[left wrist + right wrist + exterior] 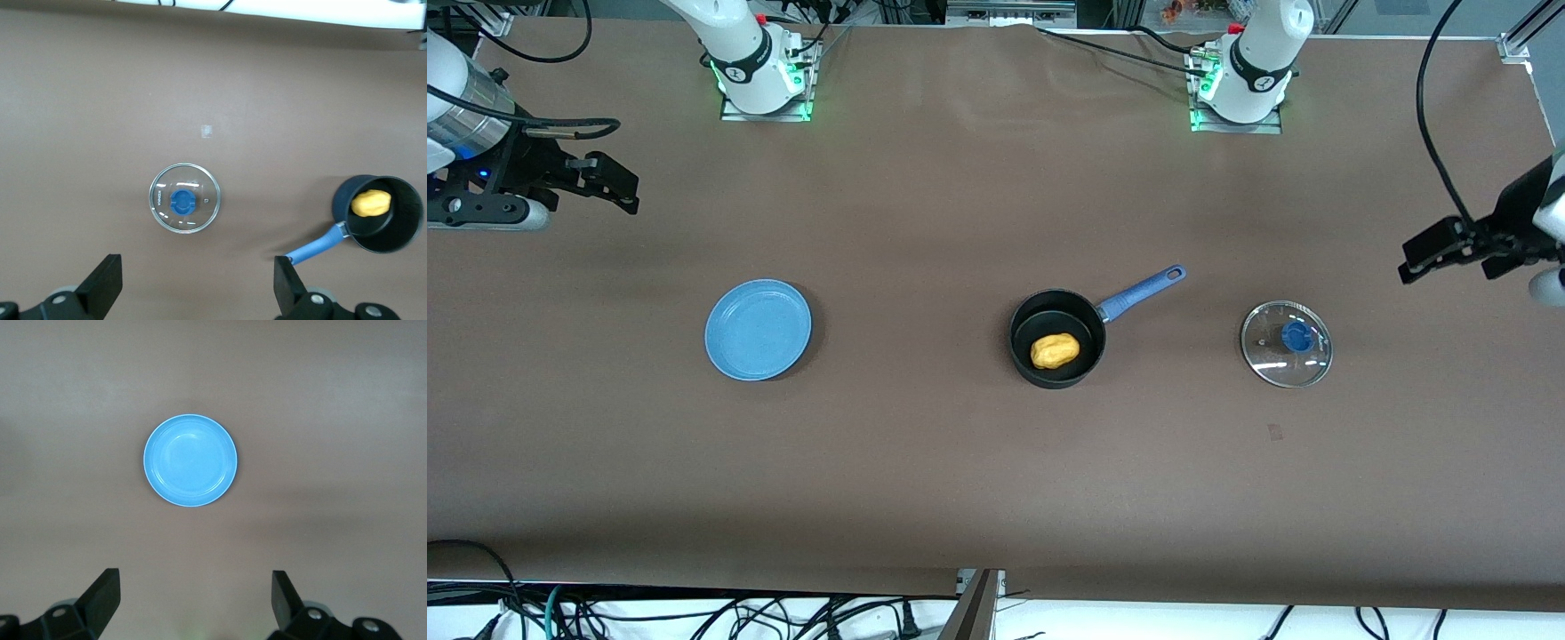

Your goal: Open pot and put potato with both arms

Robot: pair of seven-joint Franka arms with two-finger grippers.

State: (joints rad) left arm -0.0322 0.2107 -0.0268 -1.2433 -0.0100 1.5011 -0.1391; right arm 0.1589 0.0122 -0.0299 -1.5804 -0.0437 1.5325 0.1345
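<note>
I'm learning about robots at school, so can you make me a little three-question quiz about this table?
1. True or false: the potato lies on the blue plate.
2. Which thing lies nearest the left arm's end of the table? A) the plate B) the pot C) the glass lid
3. Fill in: the left hand and the right hand are both ____.

Key: 1 false, it lies in the pot; 2 C; 3 open.

Left gripper (1409,267) hangs at three o'clock, right gripper (630,191) at ten; both spread wide, holding nothing.
</note>
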